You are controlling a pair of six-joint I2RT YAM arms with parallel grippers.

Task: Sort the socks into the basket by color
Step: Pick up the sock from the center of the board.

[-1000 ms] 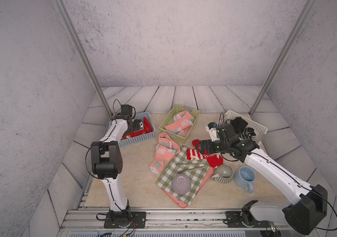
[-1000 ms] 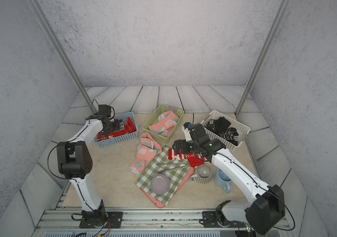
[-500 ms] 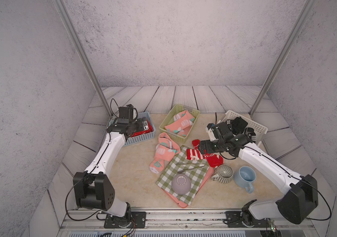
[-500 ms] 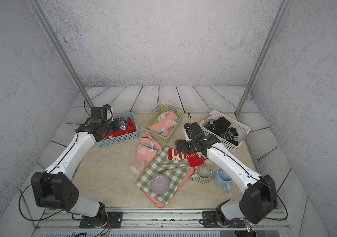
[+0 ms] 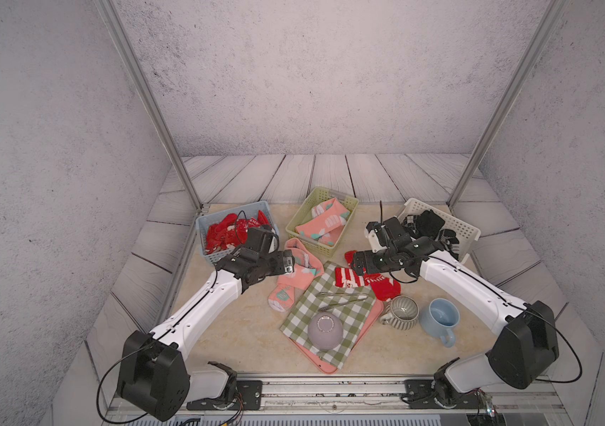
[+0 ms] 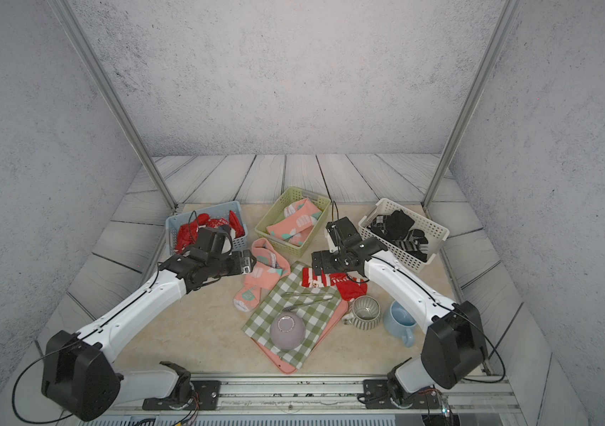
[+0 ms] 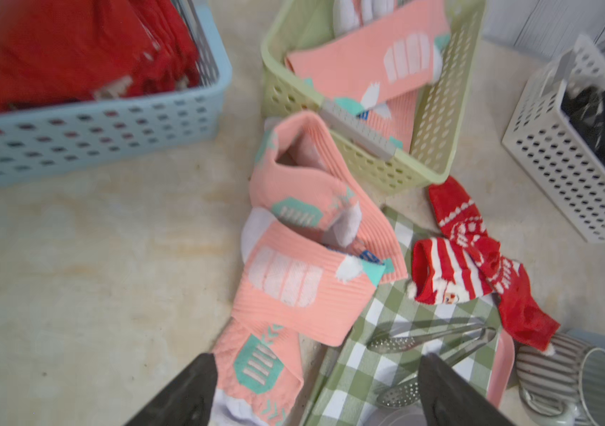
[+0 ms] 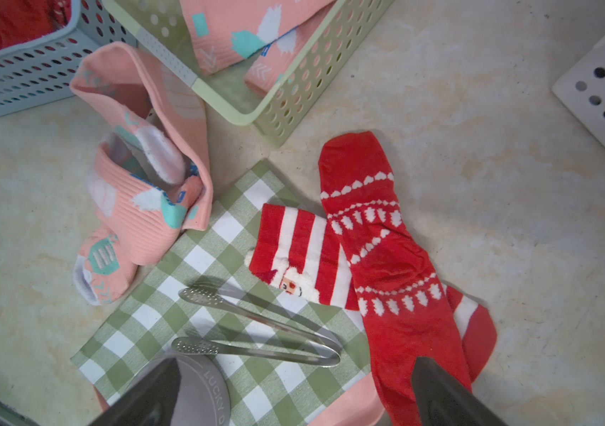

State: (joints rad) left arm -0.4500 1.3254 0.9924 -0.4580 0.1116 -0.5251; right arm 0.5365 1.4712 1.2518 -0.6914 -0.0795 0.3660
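Two loose salmon-pink socks (image 5: 293, 276) lie between the blue basket (image 5: 232, 207) and the checked cloth. My left gripper (image 5: 288, 265) hovers open just left of them; in the left wrist view its gap (image 7: 315, 372) spans a pink sock's toe (image 7: 256, 365). Two loose red socks (image 5: 363, 282), one striped, one with white prints (image 8: 389, 265), lie right of them. My right gripper (image 5: 352, 262) hangs open above their far end. Red socks (image 5: 223, 230) fill the blue basket, pink socks (image 5: 324, 221) the green basket (image 5: 313, 249), black socks (image 5: 428, 223) the white basket (image 5: 466, 230).
A green-and-white checked cloth (image 5: 330, 313) covers a pink tray (image 5: 367, 328) in front. Metal tongs (image 5: 343, 297) and an upturned grey bowl (image 5: 324, 330) rest on it. A striped mug (image 5: 402, 311) and a blue mug (image 5: 442, 317) stand to its right.
My left arm has swung out of the blue basket and come forward to the loose pink socks. The right gripper has sunk slightly over the red socks.
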